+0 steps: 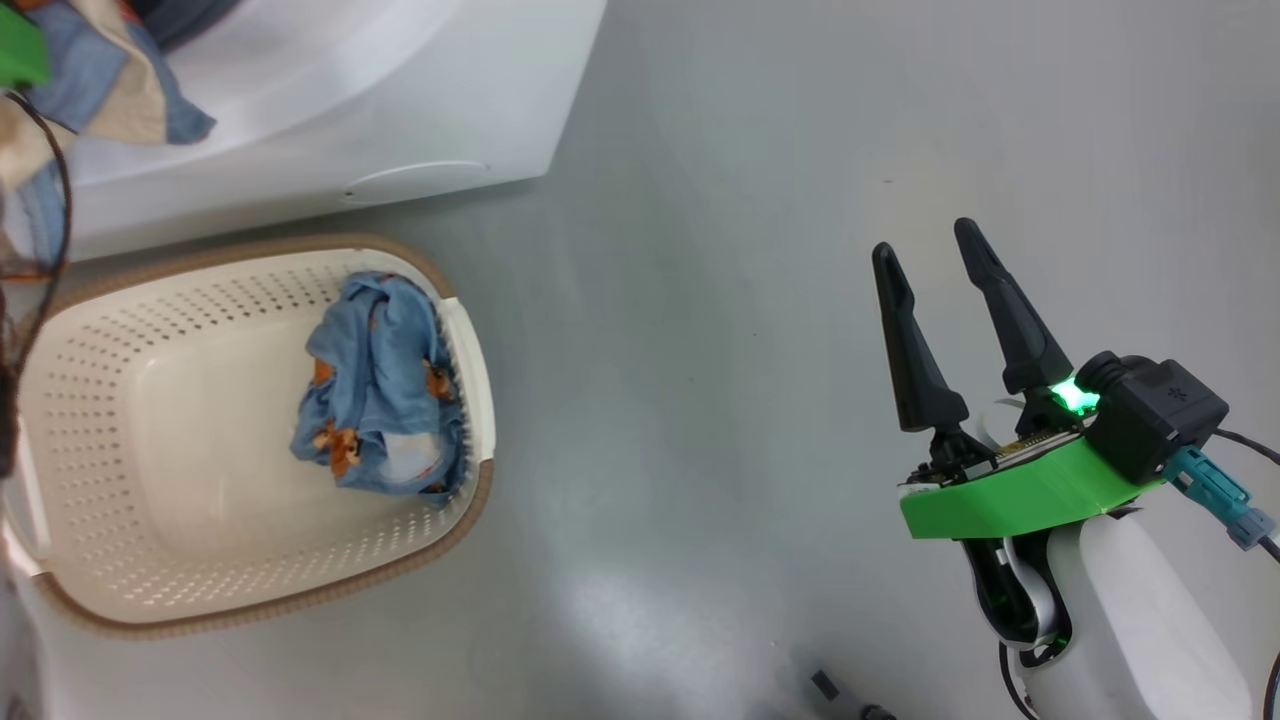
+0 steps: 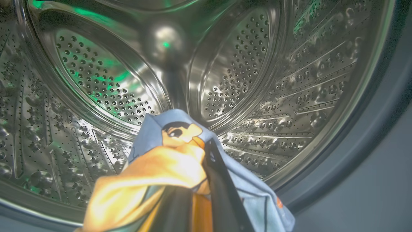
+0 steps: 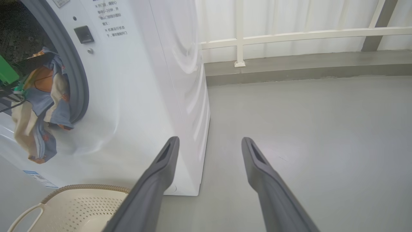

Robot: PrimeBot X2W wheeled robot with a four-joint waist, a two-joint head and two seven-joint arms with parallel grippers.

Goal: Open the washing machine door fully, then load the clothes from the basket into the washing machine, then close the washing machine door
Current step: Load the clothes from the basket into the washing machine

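Note:
My left gripper (image 2: pixel 206 145) is shut on one of the clothes (image 2: pixel 167 161), a light blue and orange printed piece, held at the mouth of the steel drum (image 2: pixel 96 80). That piece (image 3: pixel 42 96) hangs over the grey rubber ring (image 3: pixel 80 83) of the white washing machine (image 3: pixel 145 80). Another blue printed piece (image 1: pixel 385 385) lies in the cream basket (image 1: pixel 100 560) on the floor before the machine (image 1: pixel 400 120). Over bare floor to the right, my right gripper (image 1: pixel 927 243) stands open and holds nothing, its fingers (image 3: pixel 167 161) apart. The washing machine door is out of view.
Grey floor (image 1: pixel 700 350) stretches to the right of the machine and basket. A white railing (image 3: pixel 239 35) and a low kerb run along the far wall. Dark cables (image 1: pixel 55 200) hang at the left edge. A small dark object (image 1: pixel 825 685) lies near the bottom.

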